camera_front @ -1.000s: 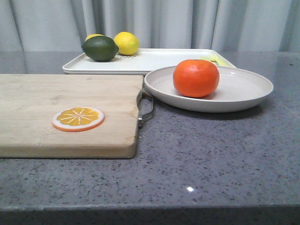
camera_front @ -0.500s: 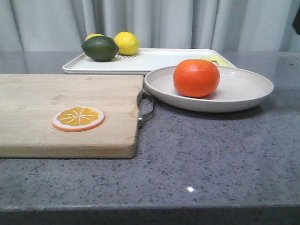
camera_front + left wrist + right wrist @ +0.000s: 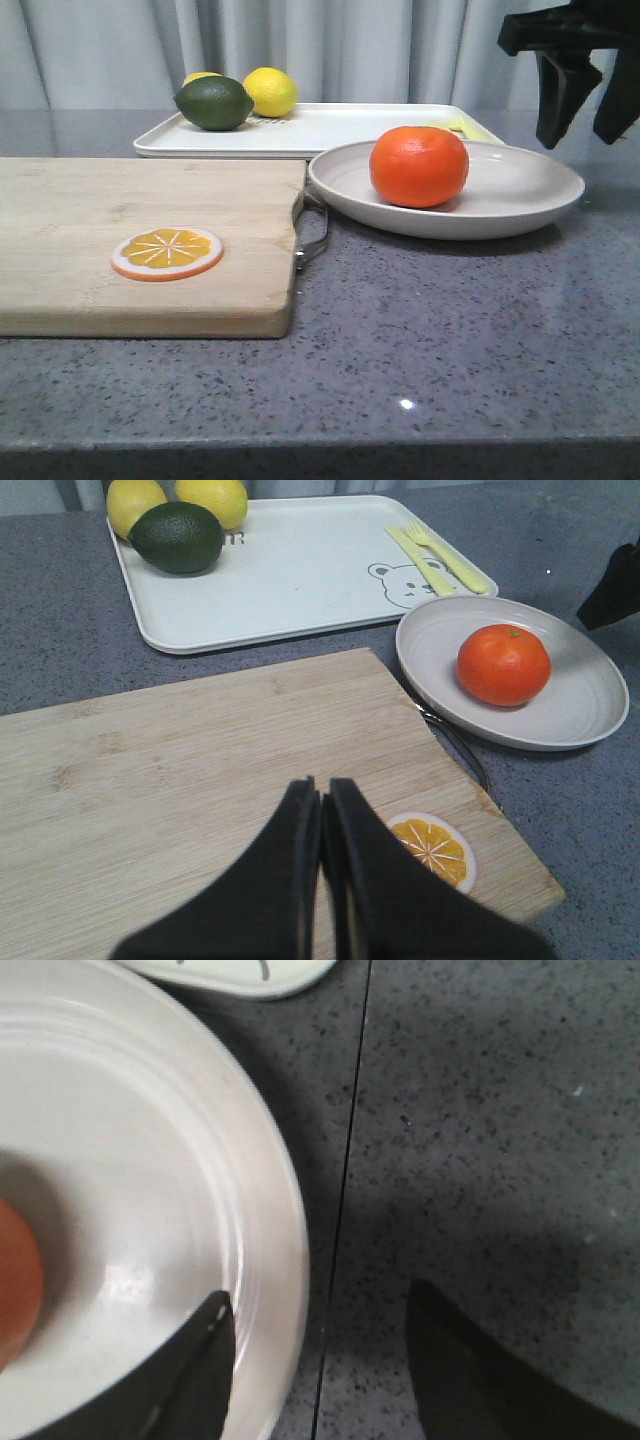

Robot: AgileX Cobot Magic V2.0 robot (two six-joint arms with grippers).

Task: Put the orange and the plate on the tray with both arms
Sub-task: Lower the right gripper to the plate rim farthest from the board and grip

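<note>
My right hand (image 3: pixel 585 125) is cut off by the top-right corner of the front view; only its two dark fingers (image 3: pixel 555 100) show, partly open, hanging above the far right rim of the plate (image 3: pixel 520 195). In the right wrist view one finger sits over the plate's rim and the other over bare tabletop (image 3: pixel 480 1110), with the rim between them; I cannot tell whether either touches. Only a sliver of the orange (image 3: pixel 15 1280) shows there. My left hand (image 3: pixel 322 810) is out of the front view; the left wrist view shows its fingers pressed together, holding nothing, over the cutting board (image 3: pixel 180 760) near the orange slice (image 3: pixel 432 848).

The orange (image 3: pixel 418 166) sits in the plate, which rests on the tabletop just in front of the tray (image 3: pixel 330 130), not on it.

Half a second ago only a dark tip of my right hand showed at the frame edge; it has since come down toward the plate. Objects unmoved
</note>
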